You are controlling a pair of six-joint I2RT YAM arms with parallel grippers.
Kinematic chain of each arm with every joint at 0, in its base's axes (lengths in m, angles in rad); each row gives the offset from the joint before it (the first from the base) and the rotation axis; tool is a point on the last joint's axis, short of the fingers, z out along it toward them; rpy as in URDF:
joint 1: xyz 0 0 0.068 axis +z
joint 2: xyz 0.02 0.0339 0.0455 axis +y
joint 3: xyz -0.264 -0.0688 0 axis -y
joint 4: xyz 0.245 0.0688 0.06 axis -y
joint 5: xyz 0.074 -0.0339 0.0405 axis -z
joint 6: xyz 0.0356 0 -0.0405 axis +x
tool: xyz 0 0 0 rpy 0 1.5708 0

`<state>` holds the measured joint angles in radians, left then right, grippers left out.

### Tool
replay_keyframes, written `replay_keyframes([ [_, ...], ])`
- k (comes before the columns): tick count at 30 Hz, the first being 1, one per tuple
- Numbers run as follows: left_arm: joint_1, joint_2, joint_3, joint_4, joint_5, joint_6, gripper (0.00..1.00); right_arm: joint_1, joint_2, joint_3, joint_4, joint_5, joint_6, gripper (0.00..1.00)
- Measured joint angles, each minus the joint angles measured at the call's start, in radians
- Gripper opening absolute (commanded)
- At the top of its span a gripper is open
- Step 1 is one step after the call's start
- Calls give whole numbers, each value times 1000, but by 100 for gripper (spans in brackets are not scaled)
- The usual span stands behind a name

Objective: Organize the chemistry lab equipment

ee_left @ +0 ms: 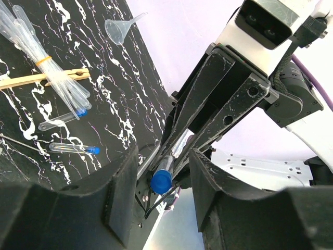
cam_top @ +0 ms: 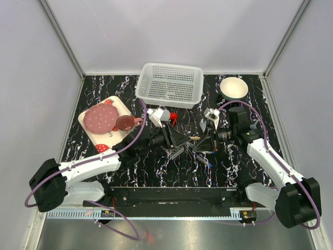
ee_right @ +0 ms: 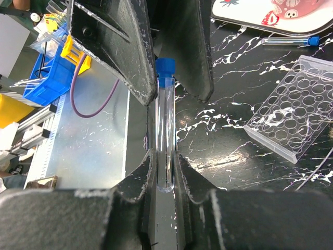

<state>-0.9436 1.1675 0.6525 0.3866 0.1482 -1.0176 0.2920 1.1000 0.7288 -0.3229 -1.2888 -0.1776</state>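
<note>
Tube (ee_right: 165, 120) with a blue cap (ee_right: 165, 66) is held up off the desk (ee_right: 229, 140), between my two arms. My right gripper (ee_right: 165, 156) is pinched tight on the bottom end of it, with one finger on each side. The cap end points away from that gripper and goes in between the fingers of my left gripper (ee_left: 162, 165).

My left gripper is partly open. In the left wrist view I see the cap in the middle, with a gap on each side. In the right wrist view one left finger looks very close to the tube just under the cap. I cannot tell if it touches. So only the right gripper has hold of the tube.

The rack (ee_right: 291, 112) lies flat on the desk, off to one side of the held tube. The tray (ee_right: 291, 21) is past it.

In the left wrist view a spare tube (ee_left: 61, 120) and a second spare tube (ee_left: 73, 148) lie near each other on the desk. The pipettes (ee_left: 47, 67) are tied in a bunch and lie across the sticks (ee_left: 31, 79). The first spare tube is at the tip of the bunch. The funnel (ee_left: 117, 30) lies apart from them.
</note>
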Motion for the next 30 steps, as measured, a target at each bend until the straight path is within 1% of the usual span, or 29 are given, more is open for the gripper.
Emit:
replay_keyframes([
  [4,0,-3,0,1,2,-1,36,0,0,-5,10,0,3,10],
  [6,0,-3,0,4,5,-1,35,0,0,-8,14,0,4,11],
  [25,0,-3,0,-3,21,0,34,-14,2,-18,50,0,32,11],
  [27,0,-3,0,-7,23,0,32,-16,3,-22,56,0,37,11],
  [30,0,-3,0,-18,24,0,27,-16,3,-27,63,0,42,11],
])
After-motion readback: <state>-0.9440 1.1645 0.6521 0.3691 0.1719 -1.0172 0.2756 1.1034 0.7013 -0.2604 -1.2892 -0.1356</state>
